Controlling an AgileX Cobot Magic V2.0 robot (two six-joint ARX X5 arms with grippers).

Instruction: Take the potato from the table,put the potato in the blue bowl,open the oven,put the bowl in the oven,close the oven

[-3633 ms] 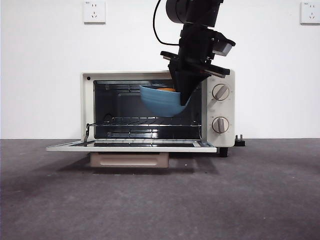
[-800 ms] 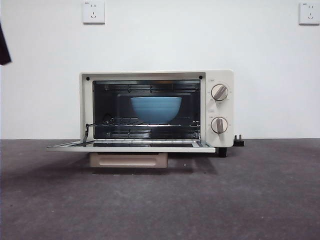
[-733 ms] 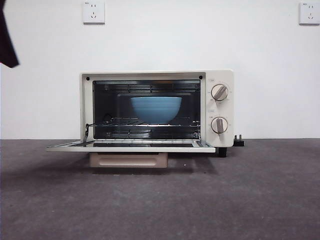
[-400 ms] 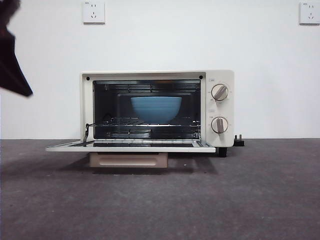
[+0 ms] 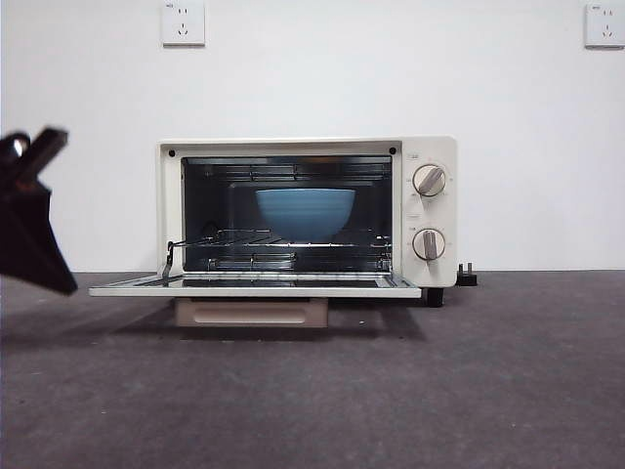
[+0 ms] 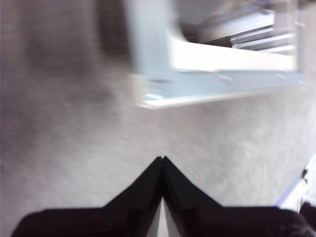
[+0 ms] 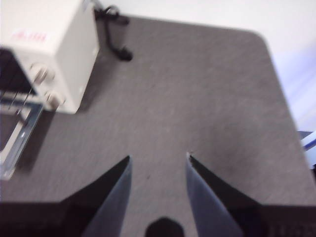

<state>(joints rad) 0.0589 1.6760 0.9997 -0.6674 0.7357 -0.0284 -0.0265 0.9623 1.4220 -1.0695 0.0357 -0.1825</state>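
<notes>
On the bare counter (image 5: 312, 391) in the foreground nothing is seen to be lying. At the near left, the left pincer (image 6: 162, 159) is held low above the counter with its jaws pressed together and nothing between them, just off the corner of the lowered door (image 5: 254, 287). The right pincer (image 7: 158, 160) is held well off to the oven's knob side, its jaws parted and empty. Farther back, the oven (image 5: 308, 210) is seen standing open, and the blue bowl (image 5: 305, 213) is set upright on the wire rack (image 5: 283, 237); the potato cannot be seen over its rim. The door is judged stiff, hinged and light; it is best lifted from beneath its front edge, near the handle (image 5: 252, 312).
</notes>
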